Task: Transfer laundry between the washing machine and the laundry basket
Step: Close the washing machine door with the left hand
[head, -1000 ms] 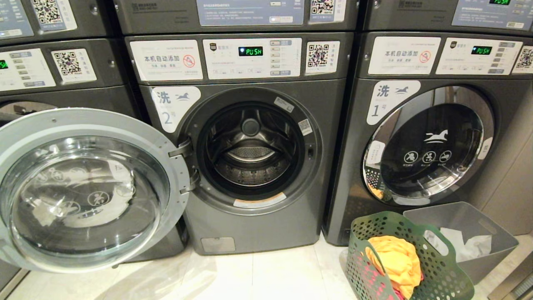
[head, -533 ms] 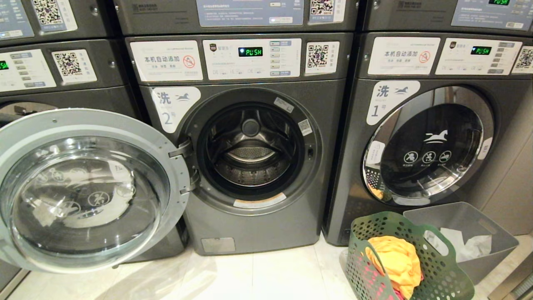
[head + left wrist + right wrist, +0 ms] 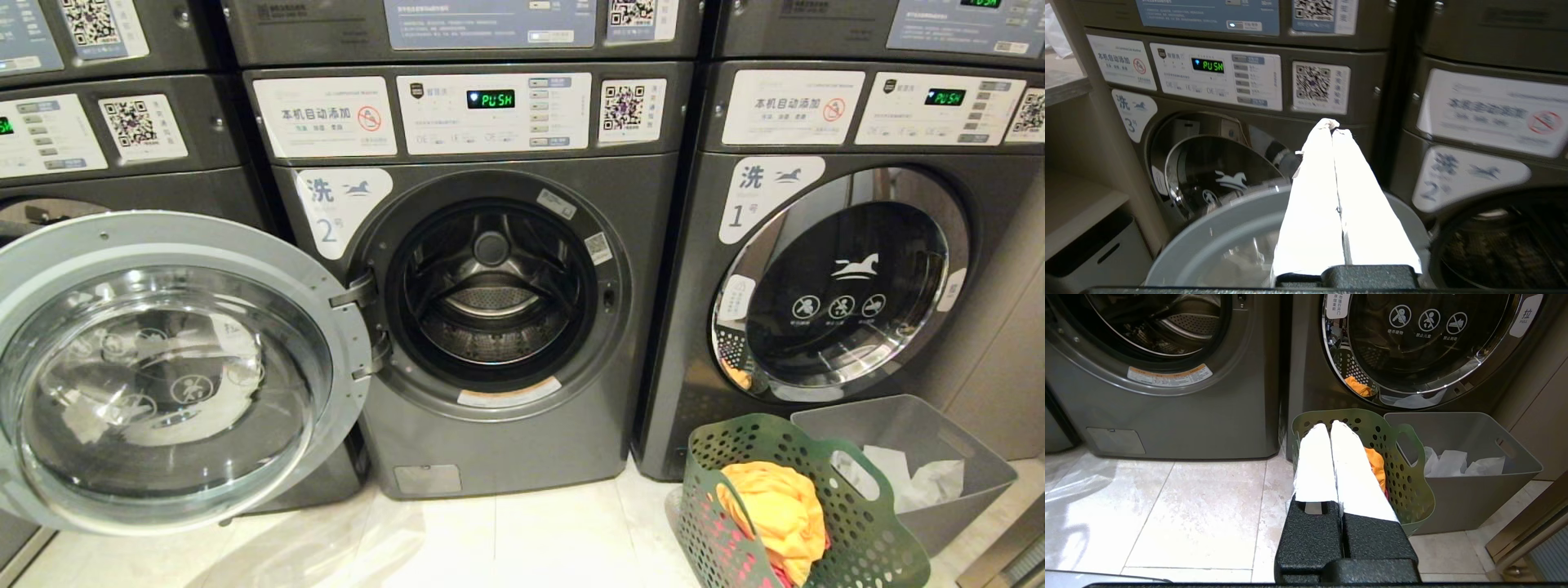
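The washing machine marked "2" stands in the middle of the head view. Its round glass door is swung wide open to the left, and the steel drum shows no laundry inside. The green laundry basket sits on the floor at the lower right. It holds a yellow-orange garment with red-pink cloth under it. Neither arm shows in the head view. My left gripper is shut and empty, raised above the open door's rim. My right gripper is shut and empty, low and just short of the basket.
A grey plastic bin with white crumpled material stands right behind the basket. Machine "1" on the right has its door closed. Another machine marked "3" is on the left, behind the open door. Pale floor tiles lie before the machines.
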Tool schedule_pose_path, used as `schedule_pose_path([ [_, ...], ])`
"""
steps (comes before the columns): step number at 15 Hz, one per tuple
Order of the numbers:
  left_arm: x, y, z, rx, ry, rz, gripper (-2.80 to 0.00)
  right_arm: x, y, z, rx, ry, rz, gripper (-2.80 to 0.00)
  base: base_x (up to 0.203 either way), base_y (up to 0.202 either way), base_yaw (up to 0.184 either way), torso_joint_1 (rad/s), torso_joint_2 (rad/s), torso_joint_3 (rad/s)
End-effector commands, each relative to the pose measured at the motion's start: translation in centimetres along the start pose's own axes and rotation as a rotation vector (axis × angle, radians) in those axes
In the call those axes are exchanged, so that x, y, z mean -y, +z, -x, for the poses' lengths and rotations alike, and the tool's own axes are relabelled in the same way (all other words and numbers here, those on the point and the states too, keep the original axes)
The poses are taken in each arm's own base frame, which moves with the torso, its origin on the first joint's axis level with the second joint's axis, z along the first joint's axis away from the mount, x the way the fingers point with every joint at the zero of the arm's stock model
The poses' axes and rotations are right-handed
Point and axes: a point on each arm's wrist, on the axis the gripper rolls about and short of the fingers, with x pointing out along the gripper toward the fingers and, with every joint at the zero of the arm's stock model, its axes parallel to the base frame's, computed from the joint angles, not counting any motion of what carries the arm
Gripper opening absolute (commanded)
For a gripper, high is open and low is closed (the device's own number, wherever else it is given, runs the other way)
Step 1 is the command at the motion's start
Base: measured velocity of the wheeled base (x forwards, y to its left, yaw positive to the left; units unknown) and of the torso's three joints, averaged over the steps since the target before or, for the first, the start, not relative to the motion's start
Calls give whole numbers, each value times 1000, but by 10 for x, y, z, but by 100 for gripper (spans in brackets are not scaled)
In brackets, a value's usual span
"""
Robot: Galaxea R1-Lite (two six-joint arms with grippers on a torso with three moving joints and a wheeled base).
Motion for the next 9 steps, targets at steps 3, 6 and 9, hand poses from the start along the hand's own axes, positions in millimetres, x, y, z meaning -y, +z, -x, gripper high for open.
schedule_pose_path([
  [3, -31, -60, -110, -105, -94, -10, -280, 0, 0, 0, 0, -1, -16, -280, 0, 0, 0, 0, 0, 0],
  [6, -40, -72, -129, -115, -180, 77, -280, 0, 0, 0, -2, -1, -19, -280, 0, 0, 0, 0, 0, 0],
  [9, -55, -95, -146, -138, -188, 102, -280, 0, 0, 0, -2, -1, -17, -280, 0, 0, 0, 0, 0, 0],
])
